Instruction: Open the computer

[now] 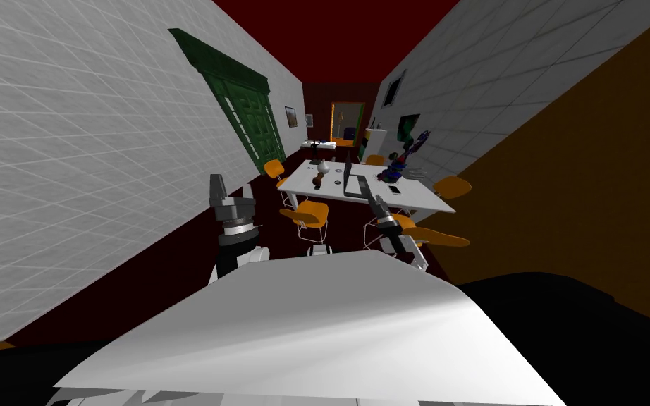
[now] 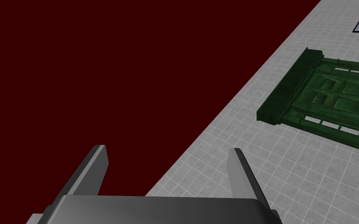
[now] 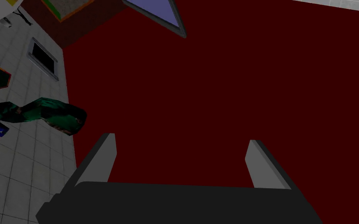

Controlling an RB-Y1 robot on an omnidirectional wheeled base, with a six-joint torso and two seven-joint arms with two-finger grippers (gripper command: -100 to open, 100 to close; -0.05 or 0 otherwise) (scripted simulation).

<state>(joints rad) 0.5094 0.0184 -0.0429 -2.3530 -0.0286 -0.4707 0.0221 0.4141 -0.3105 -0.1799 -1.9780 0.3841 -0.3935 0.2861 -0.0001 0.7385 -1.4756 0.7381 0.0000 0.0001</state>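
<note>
Closest in, on the left, the robot's left arm is held up in front of its chest, well short of the furniture. The left jaws stand wide open, with two grey fingers apart and nothing between them.

Beyond that arm a green door sits in the tiled wall. Further right an orange chair stands at the near side of a white table, with more orange chairs round its other sides.

On the table, a small white vase-like thing stands toward the left. Right of it, about mid-table, is the laptop, dark, with a grey slab lying flat toward the robot (whether the lid is up I cannot tell from here).

Just right of the laptop as the head camera sees it, the right arm reaches up and forward. It is nearer the robot than the table, over the near chairs. The right jaws are open just as wide, fingers parted and gripping nothing.

At the table's right end lie a flat black item and, behind it, a blue and red cluster of something I cannot name.
</note>
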